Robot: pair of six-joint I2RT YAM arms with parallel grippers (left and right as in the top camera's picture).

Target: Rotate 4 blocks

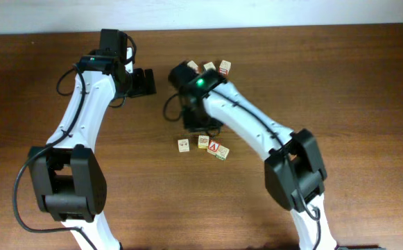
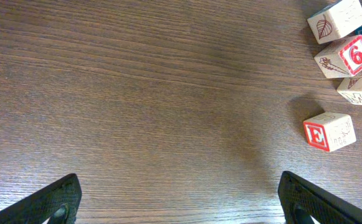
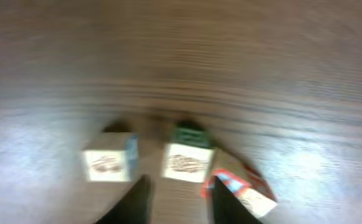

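Nearest you, four blocks sit in a short row on the table (the red "A" block among them). Just beyond, your right gripper hovers, fingers slightly apart and empty. Farther left, your left gripper gapes wide.

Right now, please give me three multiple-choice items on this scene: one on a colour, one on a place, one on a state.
1. Colour of the 6? A) green B) red C) blue
2. Where is the A block? A) alone B) beside the 6 C) in the row of four
3. Left gripper? A) open, empty B) shut, empty C) shut on a block

B: the left wrist view shows a red digit. C: the overhead view shows it among the four. A: its fingers stand wide apart with nothing between.
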